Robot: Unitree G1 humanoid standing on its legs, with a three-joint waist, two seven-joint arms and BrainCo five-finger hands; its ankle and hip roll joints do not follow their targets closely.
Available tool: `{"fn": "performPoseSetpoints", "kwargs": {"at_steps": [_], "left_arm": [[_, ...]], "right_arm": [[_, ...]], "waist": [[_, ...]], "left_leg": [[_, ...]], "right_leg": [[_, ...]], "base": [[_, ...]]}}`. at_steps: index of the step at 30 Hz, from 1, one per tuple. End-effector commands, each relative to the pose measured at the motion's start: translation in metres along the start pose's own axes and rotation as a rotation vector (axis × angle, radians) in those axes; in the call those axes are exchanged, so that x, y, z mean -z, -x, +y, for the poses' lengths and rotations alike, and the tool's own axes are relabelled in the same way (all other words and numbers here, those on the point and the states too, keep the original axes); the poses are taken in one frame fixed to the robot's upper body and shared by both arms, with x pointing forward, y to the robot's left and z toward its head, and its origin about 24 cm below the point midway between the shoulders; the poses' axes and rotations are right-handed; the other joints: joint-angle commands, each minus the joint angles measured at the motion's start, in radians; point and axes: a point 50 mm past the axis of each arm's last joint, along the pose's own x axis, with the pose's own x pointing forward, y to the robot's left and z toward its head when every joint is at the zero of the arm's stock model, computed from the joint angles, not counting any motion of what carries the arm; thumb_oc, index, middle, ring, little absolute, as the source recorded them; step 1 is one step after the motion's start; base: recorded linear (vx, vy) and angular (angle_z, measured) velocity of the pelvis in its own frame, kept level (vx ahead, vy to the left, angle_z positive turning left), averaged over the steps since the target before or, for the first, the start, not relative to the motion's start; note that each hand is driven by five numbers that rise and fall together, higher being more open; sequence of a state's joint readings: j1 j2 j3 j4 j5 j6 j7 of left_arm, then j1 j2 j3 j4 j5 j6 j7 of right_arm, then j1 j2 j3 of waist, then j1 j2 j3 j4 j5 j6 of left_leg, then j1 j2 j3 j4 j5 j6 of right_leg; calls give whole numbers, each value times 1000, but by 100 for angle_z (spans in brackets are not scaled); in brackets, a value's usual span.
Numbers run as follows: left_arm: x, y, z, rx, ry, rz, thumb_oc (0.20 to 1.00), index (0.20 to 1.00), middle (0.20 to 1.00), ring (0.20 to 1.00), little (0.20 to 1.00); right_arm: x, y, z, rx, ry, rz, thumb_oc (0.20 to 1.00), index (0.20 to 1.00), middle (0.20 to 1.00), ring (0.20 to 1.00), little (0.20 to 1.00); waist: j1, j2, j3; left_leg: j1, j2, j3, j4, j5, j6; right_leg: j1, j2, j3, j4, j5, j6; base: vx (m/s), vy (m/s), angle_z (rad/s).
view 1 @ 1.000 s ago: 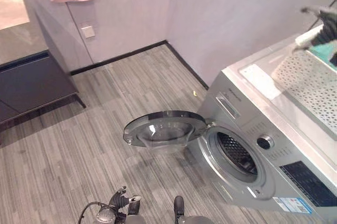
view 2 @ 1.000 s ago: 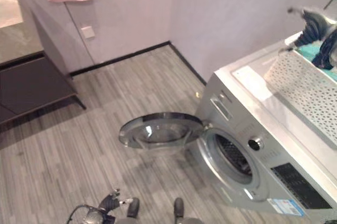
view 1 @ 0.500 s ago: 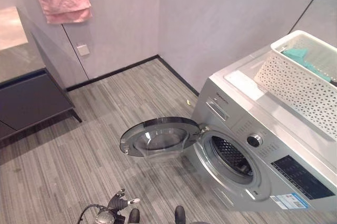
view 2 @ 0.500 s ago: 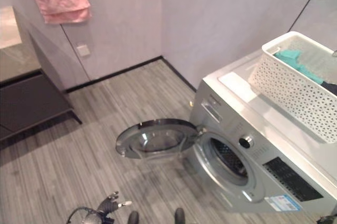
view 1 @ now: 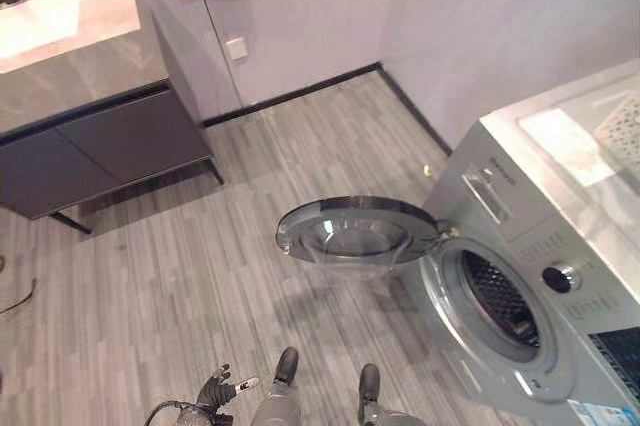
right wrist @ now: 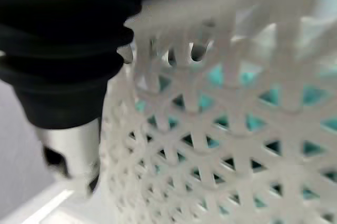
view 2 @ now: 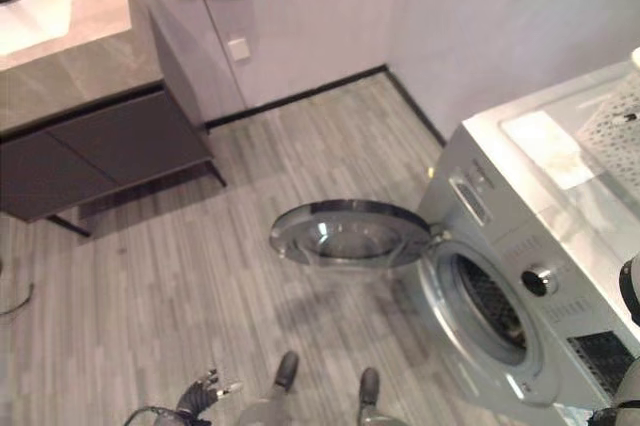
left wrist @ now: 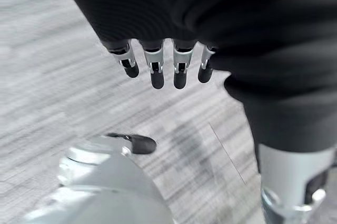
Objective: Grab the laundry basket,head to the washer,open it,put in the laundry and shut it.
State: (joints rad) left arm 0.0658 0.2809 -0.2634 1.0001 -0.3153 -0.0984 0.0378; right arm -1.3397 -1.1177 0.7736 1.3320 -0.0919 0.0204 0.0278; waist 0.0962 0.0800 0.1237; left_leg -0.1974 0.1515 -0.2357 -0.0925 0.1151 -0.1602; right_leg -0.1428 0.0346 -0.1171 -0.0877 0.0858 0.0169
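Now the left hand [left wrist: 158, 69] hangs low over the floor [view 1: 180, 276], its fingers [left wrist: 180, 74] straight and holding nothing. The right hand [right wrist: 68, 77] sits against the laundry basket [right wrist: 221, 145]; whether its fingers grip cannot be told. The basket rests on the washer [view 1: 540, 206], teal laundry [right wrist: 258, 95] inside, well above the open door [view 1: 355, 236]. The laundry should probably be lifted clear of the rim, then lowered into the drum [view 1: 500, 296] without snagging the door.
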Motion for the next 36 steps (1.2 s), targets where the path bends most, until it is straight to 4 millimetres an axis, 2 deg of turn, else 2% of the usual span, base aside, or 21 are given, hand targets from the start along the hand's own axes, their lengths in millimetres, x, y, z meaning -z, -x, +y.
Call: {"fn": "performPoseSetpoints", "kwargs": {"at_steps": [1, 2, 4, 5, 6, 7, 8, 9, 11, 13, 15, 18, 19, 26, 33, 36], "left_arm": [[-40, -10, 8, -25, -40, -118, 1000, 1000, 1000, 1000, 1000], [-40, -10, 9, -25, -40, -118, 1000, 1000, 1000, 1000, 1000], [-39, -10, 5, -6, -54, -115, 1000, 1000, 1000, 1000, 1000], [-37, -9, 4, 0, -59, -111, 1000, 1000, 1000, 1000, 1000], [-34, -9, 2, 11, -67, -100, 1000, 1000, 1000, 1000, 1000], [-31, -8, 0, 25, -76, -88, 1000, 1000, 1000, 1000, 1000], [-30, -8, 0, 25, -76, -88, 1000, 1000, 1000, 1000, 1000], [-27, -8, -3, 41, -84, -75, 1000, 1000, 1000, 1000, 1000], [-23, -7, -8, 68, -94, -66, 1000, 1000, 1000, 1000, 1000], [-22, -7, -9, 79, -97, -65, 1000, 1000, 1000, 1000, 1000], [-20, -6, -12, 102, -102, -67, 1000, 1000, 1000, 1000, 1000], [-17, -5, -15, 113, -101, -61, 1000, 1000, 1000, 1000, 1000], [-16, -5, -16, 118, -100, -59, 1000, 1000, 1000, 1000, 1000], [-10, -4, -17, 124, -121, -35, 1000, 1000, 1000, 1000, 1000], [-6, -4, -17, 127, -121, -15, 1000, 1000, 1000, 1000, 1000], [-5, -3, -18, 131, -124, -18, 1000, 1000, 1000, 1000, 1000]], "right_arm": [[12, 2, -15, -2, 50, 27, 1000, 1000, 1000, 1000, 1000], [12, 2, -15, -3, 50, 27, 1000, 1000, 1000, 1000, 1000], [12, 2, -1, -82, 113, 12, 1000, 1000, 1000, 1000, 1000], [10, 2, 4, -111, 131, -3, 909, 909, 909, 909, 909], [6, 3, 10, -148, 150, -33, 909, 909, 909, 909, 909], [-5, 5, 19, -212, 168, -100, 837, 837, 837, 837, 837], [-4, 5, 19, -212, 168, -99, 834, 834, 834, 834, 834], [-16, 9, 27, -283, 187, -178, 790, 790, 790, 790, 790], [-31, 18, 42, -413, 183, -292, 787, 787, 787, 787, 787], [-31, 21, 45, -442, 181, -302, 840, 840, 840, 840, 840], [-39, 28, 51, -505, 242, -360, 925, 925, 925, 925, 925], [-39, 30, 54, -519, 235, -371, 947, 947, 947, 947, 947], [-39, 31, 55, -525, 229, -375, 1000, 1000, 1000, 1000, 1000], [-34, 34, 58, -575, 241, -363, 1000, 1000, 1000, 1000, 1000], [-39, 39, 58, -615, 251, -393, 1000, 1000, 1000, 1000, 1000], [-29, 34, 46, -525, 198, -362, 1000, 1000, 1000, 1000, 1000]], "waist": [[-11, -73, 41], [-10, -73, 41], [-16, -77, 39], [-20, -79, 38], [-25, -82, 37], [-34, -87, 34], [-33, -87, 34], [-44, -96, 31], [-56, -109, 22], [-58, -114, 19], [-66, -125, 8], [-68, -133, 1], [-69, -135, -3], [-75, -151, -18], [-74, -168, -38], [-76, -178, -52]], "left_leg": [[57, 89, 30, 5, 75, -38], [58, 89, 31, 5, 75, -38], [65, 94, 39, 5, 75, -39], [69, 96, 44, 5, 71, -39], [75, 99, 48, 5, 67, -38], [87, 105, 57, 5, 61, -38], [88, 105, 57, 5, 61, -38], [102, 109, 67, 5, 50, -37], [123, 116, 82, 5, 34, -35], [130, 117, 86, 5, 30, -33], [151, 123, 97, 5, 15, -29], [163, 124, 101, 5, 4, -27], [166, 123, 104, 5, 1, -26], [177, 119, 110, 5, -17, -23], [187, 118, 106, 5, -24, -24], [191, 120, 107, 5, -34, -23]], "right_leg": [[80, -114, 56, 46, -163, 89], [80, -114, 56, 46, -163, 89], [86, -112, 58, 44, -161, 90], [89, -112, 59, 43, -161, 90], [92, -112, 62, 42, -160, 91], [98, -112, 67, 41, -157, 94], [99, -112, 67, 41, -157, 94], [105, -113, 74, 40, -155, 97], [114, -117, 82, 39, -151, 104], [117, -118, 84, 40, -150, 105], [125, -122, 93, 47, -151, 110], [130, -124, 96, 50, -150, 113], [133, -125, 98, 50, -150, 115], [145, -135, 89, 64, -152, 119], [158, -137, 81, 74, -156, 120], [162, -139, 75, 79, -157, 123]], "base": [[0, 0, 0], [0, 0, 0], [0, 0, 0], [0, 0, 0], [25, 27, -3], [17, 25, -23], [27, 45, -30], [27, 40, -25], [39, 64, -17], [21, 36, -26], [36, 51, -7], [30, 38, -12], [19, 41, -7], [4, 36, -1], [0, 0, 0], [0, 4, 1]]}}
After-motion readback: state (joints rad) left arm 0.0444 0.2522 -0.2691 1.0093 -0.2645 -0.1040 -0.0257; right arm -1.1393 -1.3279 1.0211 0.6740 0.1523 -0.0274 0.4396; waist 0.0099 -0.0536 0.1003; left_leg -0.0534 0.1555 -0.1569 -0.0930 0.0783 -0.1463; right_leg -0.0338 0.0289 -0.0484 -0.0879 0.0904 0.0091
